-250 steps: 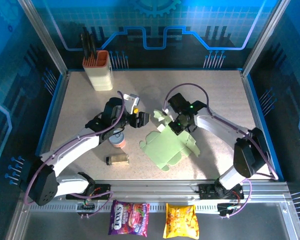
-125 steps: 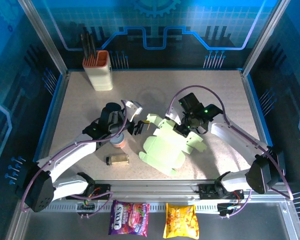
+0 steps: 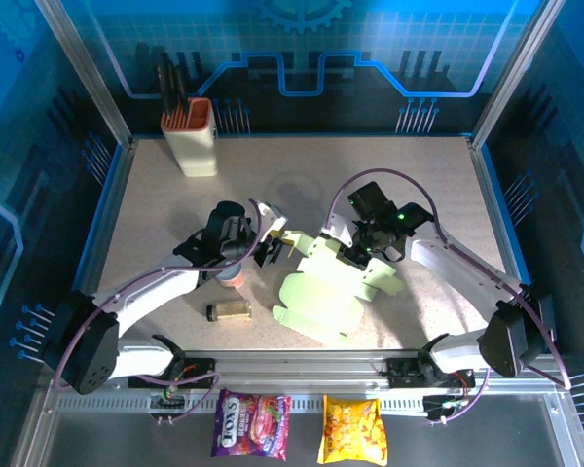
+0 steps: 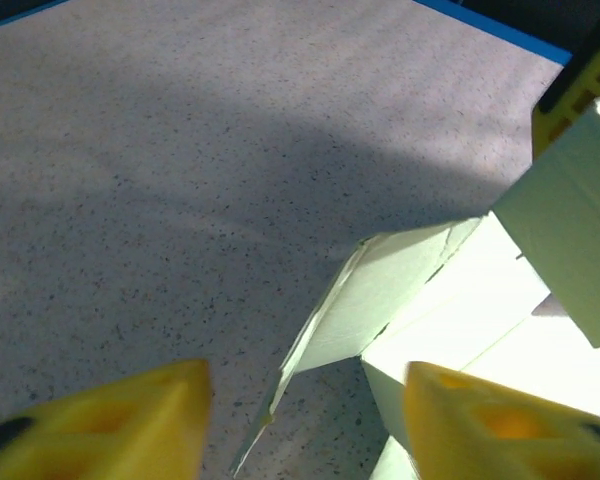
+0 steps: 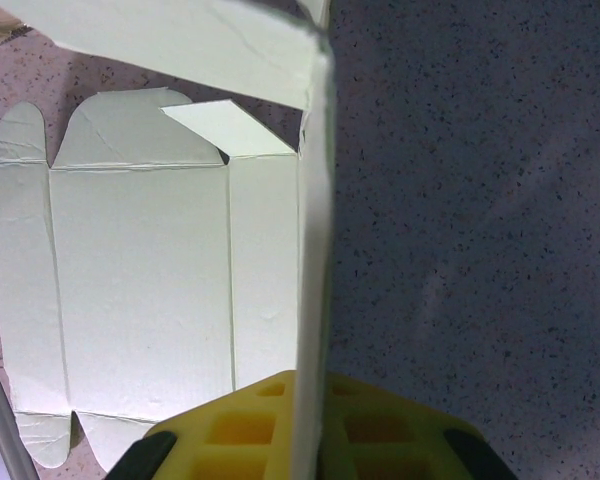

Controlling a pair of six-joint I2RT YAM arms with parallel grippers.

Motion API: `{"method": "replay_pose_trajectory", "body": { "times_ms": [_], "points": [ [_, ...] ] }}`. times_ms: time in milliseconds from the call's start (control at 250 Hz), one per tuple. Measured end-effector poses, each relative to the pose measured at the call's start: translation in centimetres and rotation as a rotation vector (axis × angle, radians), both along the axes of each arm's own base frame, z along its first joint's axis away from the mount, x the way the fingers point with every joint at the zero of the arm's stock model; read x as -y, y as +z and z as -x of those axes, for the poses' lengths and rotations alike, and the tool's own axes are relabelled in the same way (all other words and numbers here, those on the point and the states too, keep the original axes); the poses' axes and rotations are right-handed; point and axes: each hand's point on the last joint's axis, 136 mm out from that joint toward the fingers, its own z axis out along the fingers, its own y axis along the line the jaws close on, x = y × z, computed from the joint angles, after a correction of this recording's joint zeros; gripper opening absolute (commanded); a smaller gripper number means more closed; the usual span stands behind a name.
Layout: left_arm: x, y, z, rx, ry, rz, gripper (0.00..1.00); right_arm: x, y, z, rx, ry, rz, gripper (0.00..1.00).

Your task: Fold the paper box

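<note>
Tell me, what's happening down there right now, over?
Right tool shut on a raised panel of the paper box. Left tool open, at a raised flap. Box mostly flat. Small jar lies apart from it.

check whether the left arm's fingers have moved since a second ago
Yes. In the top view the left fingers have slid toward the table's near edge, farther from the knife holder, and are now close to the paper box.

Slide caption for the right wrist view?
Right gripper pinches an upright flap of the pale light-green creased card paper box, its main panels flat on the speckled table.
</note>
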Motion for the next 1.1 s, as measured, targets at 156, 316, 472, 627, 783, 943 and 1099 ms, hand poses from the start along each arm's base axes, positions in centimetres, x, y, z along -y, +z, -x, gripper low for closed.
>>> {"method": "replay_pose_trajectory", "body": {
  "times_ms": [156,316,472,627,783,943,1099],
  "points": [
    [0.5,-0.4,0.2,-0.017,-0.027,0.01,0.08,0.0,-0.4,-0.3,-0.022,-0.039,0.004,0.08],
    [0.8,-1.1,-0.2,-0.039,-0.036,0.003,0.02,0.1,-0.9,-1.1,-0.056,-0.127,0.019,0.05],
    [1.2,-1.6,-1.0,-0.062,-0.03,0.0,0.0,0.3,-1.2,-2.9,-0.08,-0.282,0.044,0.03],
    [2.0,-2.1,-2.3,-0.071,-0.028,0.0,0.0,0.6,-1.7,-4.4,-0.1,-0.46,0.042,0.04],
    [3.0,-3.1,-3.8,-0.081,-0.035,-0.001,0.0,0.9,-2.3,-4.9,-0.123,-0.611,0.039,0.04],
    [3.8,-4.0,-5.1,-0.084,-0.034,0.008,0.0,1.2,-3.0,-5.3,-0.107,-0.7,0.056,0.04],
    [4.3,-5.8,-5.8,-0.129,-0.026,0.011,0.01,1.6,-4.7,-5.2,-0.118,-0.732,0.098,0.04]
  ]
}}
